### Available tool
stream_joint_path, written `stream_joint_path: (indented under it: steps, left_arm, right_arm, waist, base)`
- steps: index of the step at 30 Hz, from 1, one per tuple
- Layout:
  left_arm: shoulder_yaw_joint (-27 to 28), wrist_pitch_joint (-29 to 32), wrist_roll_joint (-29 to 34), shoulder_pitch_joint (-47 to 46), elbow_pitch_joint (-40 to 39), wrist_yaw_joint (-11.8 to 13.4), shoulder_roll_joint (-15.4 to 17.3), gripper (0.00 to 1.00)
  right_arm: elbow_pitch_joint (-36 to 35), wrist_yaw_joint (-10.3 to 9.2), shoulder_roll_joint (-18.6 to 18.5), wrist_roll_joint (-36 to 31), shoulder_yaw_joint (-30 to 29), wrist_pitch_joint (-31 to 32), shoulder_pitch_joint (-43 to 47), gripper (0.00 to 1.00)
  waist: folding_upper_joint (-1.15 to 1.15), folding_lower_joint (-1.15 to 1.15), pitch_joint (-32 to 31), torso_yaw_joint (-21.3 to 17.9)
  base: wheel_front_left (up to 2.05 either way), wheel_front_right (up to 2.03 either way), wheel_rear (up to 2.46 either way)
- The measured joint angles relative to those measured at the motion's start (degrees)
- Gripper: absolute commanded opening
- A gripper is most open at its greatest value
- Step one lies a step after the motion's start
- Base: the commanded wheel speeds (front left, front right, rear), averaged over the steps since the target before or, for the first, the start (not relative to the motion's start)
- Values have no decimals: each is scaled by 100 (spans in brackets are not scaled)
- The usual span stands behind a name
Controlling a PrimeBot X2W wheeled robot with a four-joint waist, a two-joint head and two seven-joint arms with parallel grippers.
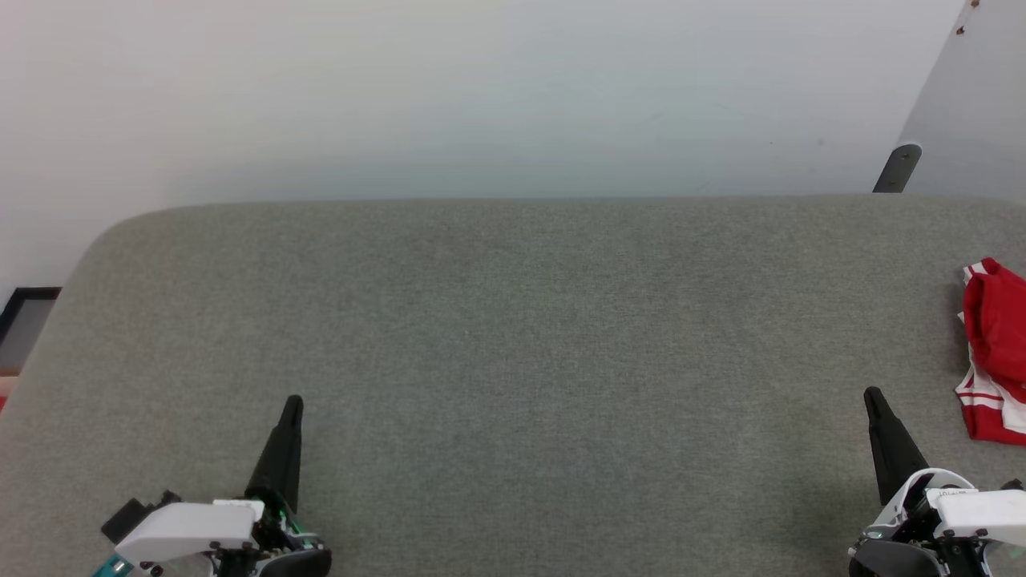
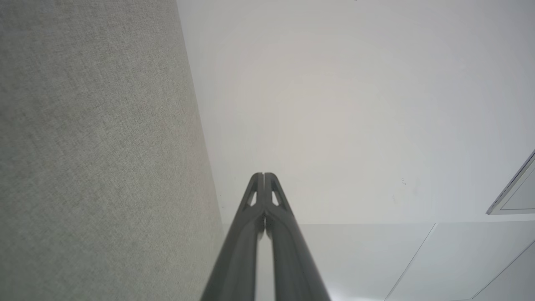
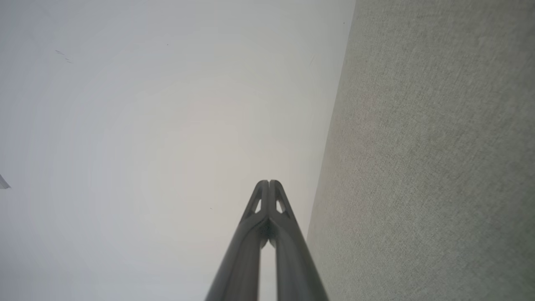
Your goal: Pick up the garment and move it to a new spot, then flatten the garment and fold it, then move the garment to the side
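Red cloth, bunched: the garment (image 1: 996, 353), a red jersey-style shirt with white-and-red striped trim. It lies in a loose heap at the robot's far right and is partly cut off by the head view's edge. It rests on the grey woven-fabric table surface (image 1: 513, 320), near that surface's right side and about midway between its front and back edges.

Right gripper (image 1: 872, 396), two long dark fingers on a white-and-black wrist: low on the robot's right, near the garment's left side but apart from it. The tip points away from the robot. The jaws are pressed together and hold nothing; the right wrist view shows the fingertips meeting.

Left gripper (image 1: 293, 403), same build: low on the robot's left, well apart from the garment, with most of the surface between them. The jaws are clamped together and empty.

White wall (image 1: 481, 96): behind the surface's far edge.

Dark metal bracket (image 1: 898, 168): upper right, at the foot of a pale grey panel (image 1: 978, 88).

Black-framed object (image 1: 28, 312): beyond the surface's left edge, identity unclear.
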Motion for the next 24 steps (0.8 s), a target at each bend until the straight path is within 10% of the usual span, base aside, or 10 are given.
stream_joint_path:
  steps: [24]
  left_arm:
    - [1,0,0,-1,0,0,0,0]
  right_arm:
    - [0,0,1,0,0,0,0,0]
  waist:
    - [0,0,0,0]
  base:
    - [0,0,0]
